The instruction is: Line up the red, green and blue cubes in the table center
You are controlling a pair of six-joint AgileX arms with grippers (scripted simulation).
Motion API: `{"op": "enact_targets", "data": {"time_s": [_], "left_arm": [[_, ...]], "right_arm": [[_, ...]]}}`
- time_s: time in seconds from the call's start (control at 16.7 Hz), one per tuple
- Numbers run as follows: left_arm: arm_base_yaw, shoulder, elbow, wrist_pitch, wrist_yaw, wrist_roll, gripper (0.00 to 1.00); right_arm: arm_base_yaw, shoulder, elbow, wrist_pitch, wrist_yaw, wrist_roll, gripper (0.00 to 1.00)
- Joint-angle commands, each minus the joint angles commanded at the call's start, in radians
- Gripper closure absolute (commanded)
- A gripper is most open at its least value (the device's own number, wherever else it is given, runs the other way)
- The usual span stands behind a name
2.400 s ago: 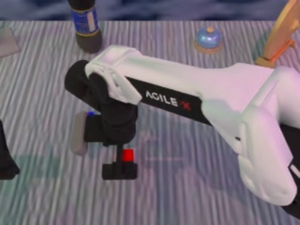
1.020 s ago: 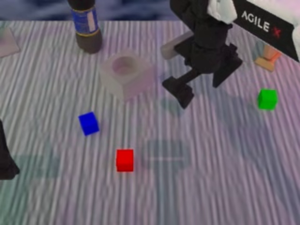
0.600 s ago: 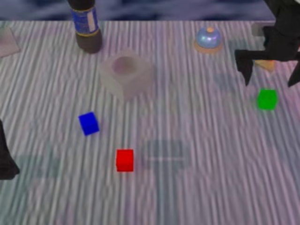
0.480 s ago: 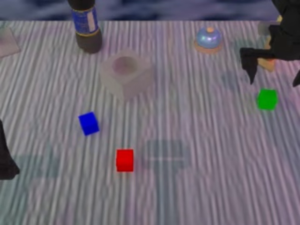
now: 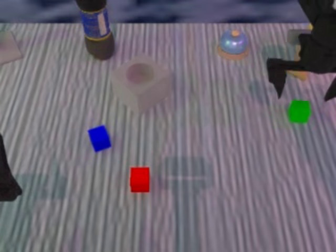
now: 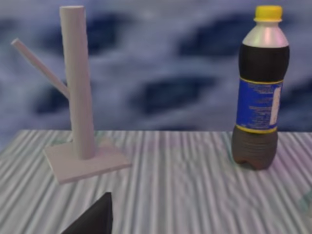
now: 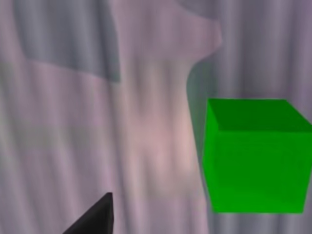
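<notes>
The green cube [image 5: 299, 111] sat at the table's right side, well apart from the red cube [image 5: 139, 179] near centre and the blue cube [image 5: 99, 138] left of it. No line was formed. The right gripper [image 5: 304, 79] hovered above the green cube, jaws spread wide, empty. The left arm sat parked at the left edge.

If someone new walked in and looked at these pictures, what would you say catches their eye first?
Most likely the three bright cubes scattered on the striped table: the green cube far right, the red cube near the middle front, the blue cube left of it. Next, the right gripper, open, hanging just above the green cube. The cola bottle stands at the back left, with the left gripper parked at the left edge.
</notes>
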Motion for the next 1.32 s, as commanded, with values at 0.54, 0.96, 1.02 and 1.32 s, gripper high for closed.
{"op": "enact_targets", "data": {"time_s": [0.54, 0.96, 1.02, 1.32], "left_arm": [[0.000, 0.000, 0.000, 0.000, 0.000, 0.000, 0.00], [0.000, 0.000, 0.000, 0.000, 0.000, 0.000, 0.00], [0.000, 0.000, 0.000, 0.000, 0.000, 0.000, 0.00], [0.000, 0.000, 0.000, 0.000, 0.000, 0.000, 0.00]], "right_arm": [[0.001, 0.065, -0.166, 0.231, 0.001, 0.001, 0.00], [0.001, 0.065, -0.166, 0.231, 0.001, 0.001, 0.38], [0.001, 0.065, -0.166, 0.231, 0.001, 0.001, 0.45], [0.001, 0.065, -0.166, 0.231, 0.001, 0.001, 0.83]]}}
